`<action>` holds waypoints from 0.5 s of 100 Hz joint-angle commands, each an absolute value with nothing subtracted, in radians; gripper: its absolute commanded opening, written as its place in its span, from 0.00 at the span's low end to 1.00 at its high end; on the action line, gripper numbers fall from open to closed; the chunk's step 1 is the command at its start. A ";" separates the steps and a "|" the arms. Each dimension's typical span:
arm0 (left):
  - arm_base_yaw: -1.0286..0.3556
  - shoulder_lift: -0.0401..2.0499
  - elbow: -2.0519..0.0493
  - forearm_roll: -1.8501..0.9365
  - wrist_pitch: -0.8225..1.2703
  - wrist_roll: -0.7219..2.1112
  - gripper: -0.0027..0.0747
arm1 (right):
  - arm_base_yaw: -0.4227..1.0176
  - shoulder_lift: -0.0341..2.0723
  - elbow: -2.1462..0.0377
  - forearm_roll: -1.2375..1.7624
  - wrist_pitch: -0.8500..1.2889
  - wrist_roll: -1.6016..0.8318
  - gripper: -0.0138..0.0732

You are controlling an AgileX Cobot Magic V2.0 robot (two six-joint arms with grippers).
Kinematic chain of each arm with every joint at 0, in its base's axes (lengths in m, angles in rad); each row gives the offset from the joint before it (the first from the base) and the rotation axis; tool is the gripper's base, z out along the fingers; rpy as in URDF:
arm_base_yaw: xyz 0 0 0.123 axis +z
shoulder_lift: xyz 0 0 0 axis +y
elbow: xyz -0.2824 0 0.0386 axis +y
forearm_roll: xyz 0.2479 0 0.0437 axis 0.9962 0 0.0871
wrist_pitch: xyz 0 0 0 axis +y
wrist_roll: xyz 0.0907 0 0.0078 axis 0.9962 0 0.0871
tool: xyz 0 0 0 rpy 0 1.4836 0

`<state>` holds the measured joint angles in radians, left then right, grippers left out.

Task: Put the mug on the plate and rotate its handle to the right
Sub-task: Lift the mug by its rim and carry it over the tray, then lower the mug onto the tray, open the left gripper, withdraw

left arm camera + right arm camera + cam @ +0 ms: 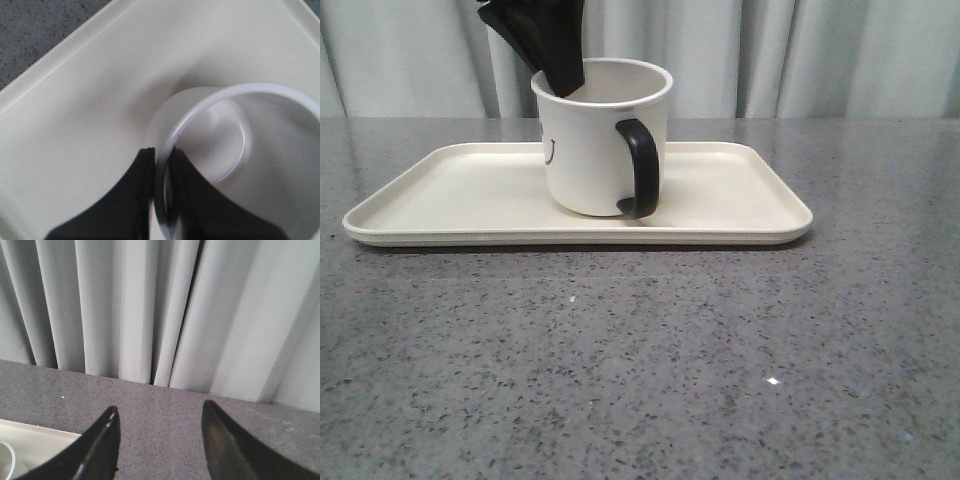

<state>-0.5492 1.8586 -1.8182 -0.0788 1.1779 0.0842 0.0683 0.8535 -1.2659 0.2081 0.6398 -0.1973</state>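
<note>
The white mug [588, 150] stands upright on the cream plate [450, 190], near its middle. Its black handle [640, 168] points toward the camera and slightly right in the front view. Part of a black print [551, 152] shows on the mug's left side. My left gripper [560, 70] comes down from above and is shut on the mug's rim at its left side. In the left wrist view one finger is outside and one inside the rim [161, 165], over the plate [75, 115]. My right gripper [159, 412] is open and empty above the table, out of the front view.
The grey speckled table [640, 360] runs from the plate to the front edge. Grey curtains [800, 50] hang behind the table. A corner of the plate [30, 445] shows beside my right gripper's finger in the right wrist view.
</note>
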 commanded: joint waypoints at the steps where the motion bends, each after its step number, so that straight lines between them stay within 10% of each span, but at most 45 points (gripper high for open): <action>1: -0.556 1.808 -1.852 -0.097 1.140 0.082 0.01 | 0.066 0.853 -1.296 0.203 0.570 -0.203 0.61; 50: -0.556 1.819 -1.852 -0.088 1.158 0.082 0.01 | 0.066 0.853 -1.296 0.203 0.574 -0.203 0.61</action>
<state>-0.5492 1.8610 -1.8205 -0.0788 1.1797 0.0842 0.0683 0.8535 -1.2659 0.2081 0.6419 -0.1973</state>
